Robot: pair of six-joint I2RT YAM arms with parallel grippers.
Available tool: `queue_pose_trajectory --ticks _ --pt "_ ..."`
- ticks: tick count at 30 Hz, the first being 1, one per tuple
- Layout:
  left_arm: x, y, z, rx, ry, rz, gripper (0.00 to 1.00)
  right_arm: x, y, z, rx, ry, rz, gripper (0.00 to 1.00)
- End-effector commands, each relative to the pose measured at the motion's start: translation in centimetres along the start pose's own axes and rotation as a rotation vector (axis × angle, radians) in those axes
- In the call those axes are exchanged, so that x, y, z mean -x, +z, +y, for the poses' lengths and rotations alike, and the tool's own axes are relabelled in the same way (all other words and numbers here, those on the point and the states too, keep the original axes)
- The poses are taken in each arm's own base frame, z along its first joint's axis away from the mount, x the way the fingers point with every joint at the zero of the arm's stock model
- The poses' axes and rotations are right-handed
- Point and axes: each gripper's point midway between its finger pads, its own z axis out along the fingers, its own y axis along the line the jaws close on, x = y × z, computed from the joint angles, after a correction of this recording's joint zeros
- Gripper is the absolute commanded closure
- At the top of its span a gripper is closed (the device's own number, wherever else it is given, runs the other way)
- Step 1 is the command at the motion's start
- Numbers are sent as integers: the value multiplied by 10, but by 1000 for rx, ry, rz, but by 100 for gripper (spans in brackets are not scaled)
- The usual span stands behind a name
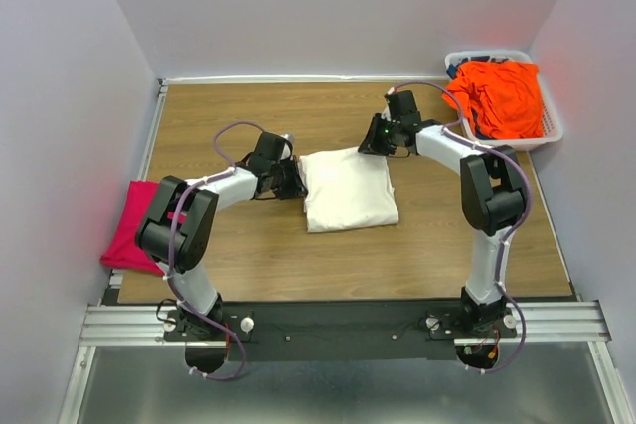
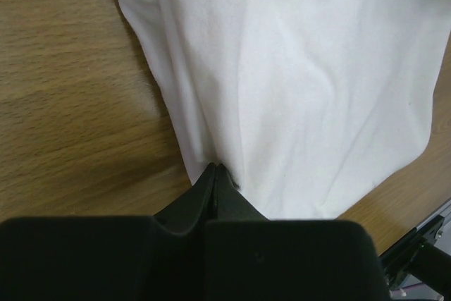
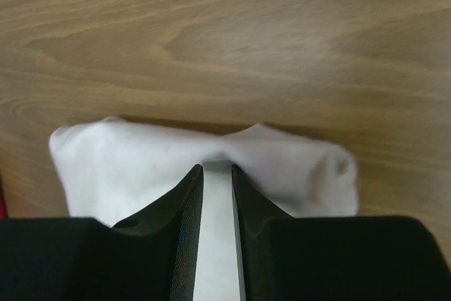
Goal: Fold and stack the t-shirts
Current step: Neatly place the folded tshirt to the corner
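Note:
The cream-white t-shirt (image 1: pixel 350 191) lies folded into a rough rectangle at the middle of the wooden table (image 1: pixel 248 116). My left gripper (image 1: pixel 295 181) is at its left edge. In the left wrist view the gripper (image 2: pixel 215 167) is shut, pinching the hem of the white cloth (image 2: pixel 303 68), whose creases run out from the tips. My right gripper (image 1: pixel 370 146) is at the shirt's far right corner. There the narrow jaws (image 3: pixel 217 168) hold a puckered fold of white cloth (image 3: pixel 120 167). The magenta-pink t-shirt (image 1: pixel 134 230) lies folded at the left edge. The orange t-shirt (image 1: pixel 502 96) is heaped in the basket.
A white lattice basket (image 1: pixel 552 131) stands at the far right corner, with something dark under the orange cloth. Grey walls close in the table on the left, back and right. The arms' mounting rail (image 1: pixel 338 323) runs along the near edge.

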Motion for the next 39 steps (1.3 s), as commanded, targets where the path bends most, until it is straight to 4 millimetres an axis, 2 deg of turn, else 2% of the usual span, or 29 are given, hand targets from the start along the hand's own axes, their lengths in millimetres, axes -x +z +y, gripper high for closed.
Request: queue_pose_trajectory --ticks 1,5,10,14,15,16,19,21,22,24,25,26,29,33,39 --pt "-11 8 11 25 12 15 100 14 20 -39 -13 49 14 71" --pt "-14 9 22 69 14 22 100 11 31 -45 32 83 54 72" --pt "1 -1 18 83 51 0 100 16 27 -40 57 87 49 71" --pt "29 -19 11 95 83 -57 100 29 7 -32 66 79 9 68" --pt "41 -24 4 89 96 -86 99 37 -4 -26 69 72 -20 67" --pt "49 -32 -2 78 107 -109 99 36 -8 -25 68 76 -24 67" --pt "65 -40 -25 18 130 -124 99 41 -28 -17 67 91 -60 67" --pt "69 -40 -37 -12 129 -126 99 31 -35 -15 40 95 -66 66" --pt "68 -35 -38 -15 126 -113 99 30 -44 -6 48 84 -79 67" --pt "70 -29 -42 -28 126 -105 100 11 -46 -7 44 87 -50 66" --pt "67 -21 -38 -25 118 -85 100 4 -47 -2 53 86 -39 66" --pt "70 -17 -40 -33 118 -89 100 -10 -49 -3 60 90 -17 66" --pt "76 0 -31 -7 109 -75 100 -32 -50 -5 82 107 16 66" --pt "74 27 -5 44 77 -41 100 -69 -47 -38 -2 134 72 66" --pt "56 50 34 107 9 24 100 -94 -54 -65 -43 185 98 67"
